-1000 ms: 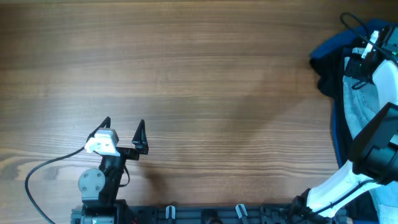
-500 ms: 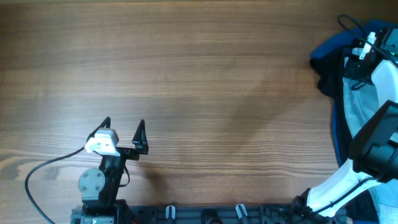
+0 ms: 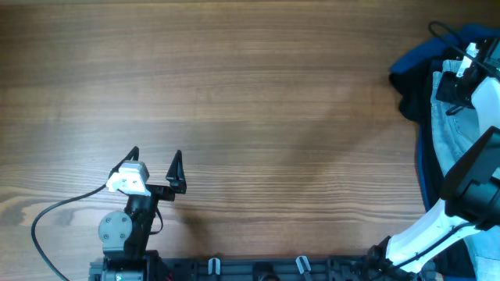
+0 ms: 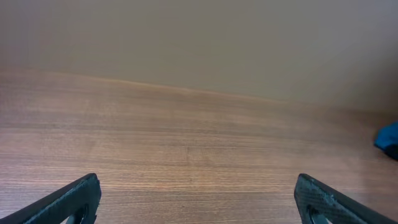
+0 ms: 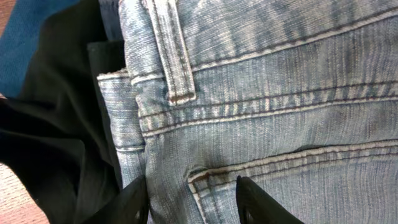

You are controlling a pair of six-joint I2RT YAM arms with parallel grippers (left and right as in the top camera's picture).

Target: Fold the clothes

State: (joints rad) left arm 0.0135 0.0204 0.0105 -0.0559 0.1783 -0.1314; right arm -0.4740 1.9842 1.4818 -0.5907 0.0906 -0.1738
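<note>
The pale blue denim shorts [image 3: 453, 133] lie in a pile at the table's right edge, on black fabric [image 3: 408, 97] and bright-blue fabric [image 3: 414, 58]. My right gripper [image 3: 453, 84] is down on the pile. In the right wrist view its fingers [image 5: 193, 202] are partly apart and straddle the denim [image 5: 280, 93] at a back pocket corner, below the waistband and belt loop. The cloth between them looks flat. Black fabric [image 5: 56, 143] and blue fabric [image 5: 25, 43] lie to the left. My left gripper [image 3: 155, 160] is open and empty over bare wood [image 4: 199, 199].
The wooden table [image 3: 250, 101] stretches between the two arms. A black cable [image 3: 47, 226] loops at the front left by the left arm's base. A corner of blue fabric [image 4: 388, 137] shows at the right of the left wrist view.
My right gripper has shifted slightly on the clothes pile, up and then back down to the right. The left arm has not moved.
</note>
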